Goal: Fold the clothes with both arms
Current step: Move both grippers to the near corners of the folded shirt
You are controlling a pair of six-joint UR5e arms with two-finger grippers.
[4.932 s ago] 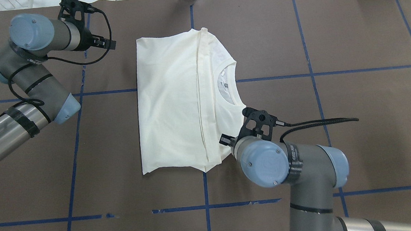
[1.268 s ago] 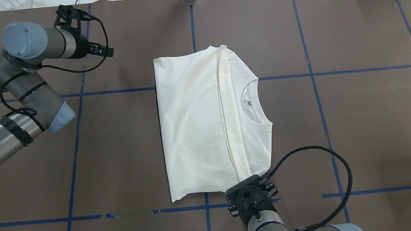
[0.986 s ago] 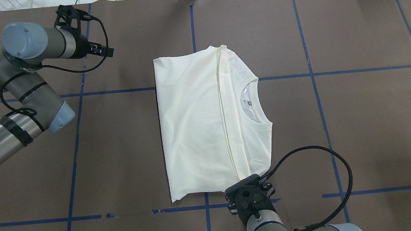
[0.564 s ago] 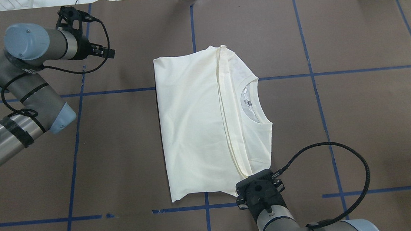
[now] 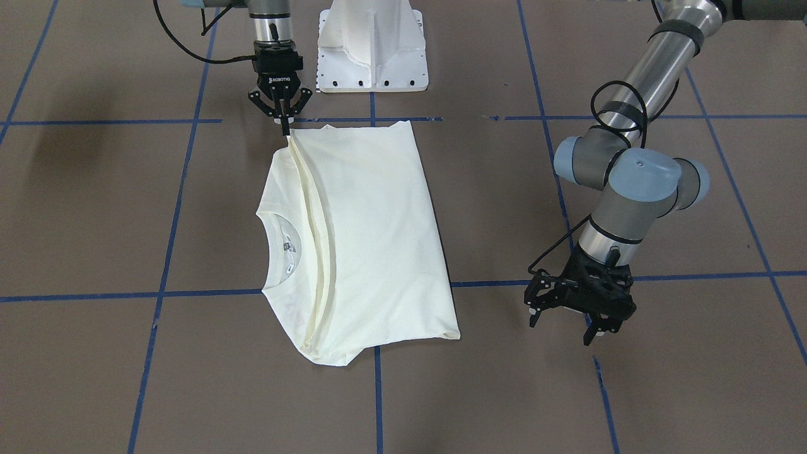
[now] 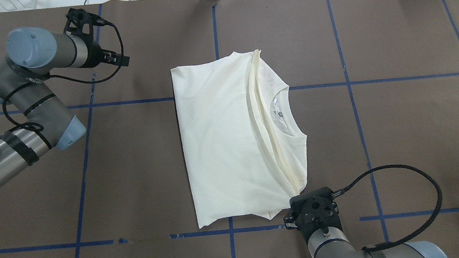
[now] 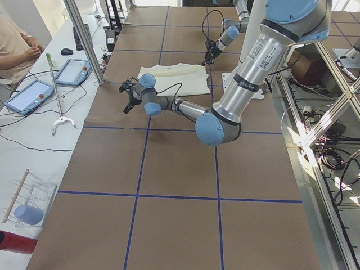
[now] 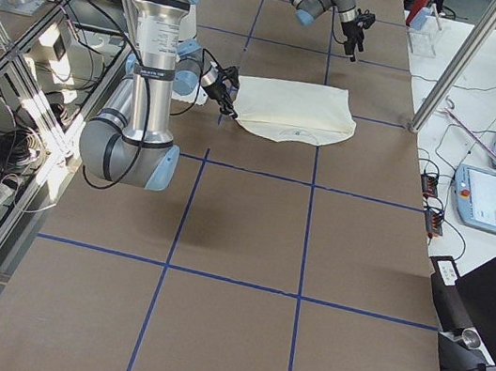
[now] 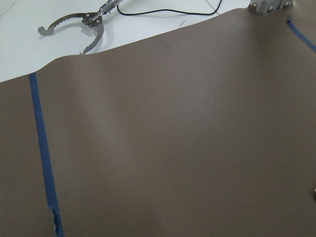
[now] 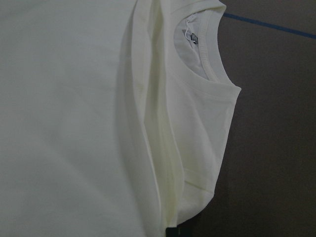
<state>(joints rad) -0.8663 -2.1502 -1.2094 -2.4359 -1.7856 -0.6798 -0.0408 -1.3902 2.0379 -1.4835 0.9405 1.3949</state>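
Right pincer (image 5: 287,128) pinches thin, folded shirt (image 5: 372,233).

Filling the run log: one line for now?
shirt: folded, flat | right gripper: shut on shirt corner | left gripper: open, apart from shirt

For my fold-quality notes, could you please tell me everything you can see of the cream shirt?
The shirt is cream, thin-looking cloth, folded into a rough rectangle lying flat on the brown table. A layered folded edge runs its length beside the round ribbed neckline, inside which a small label shows. No sleeve sticks out. The right hand pinches the corner nearest the robot on the neckline side, where the cloth puckers slightly.
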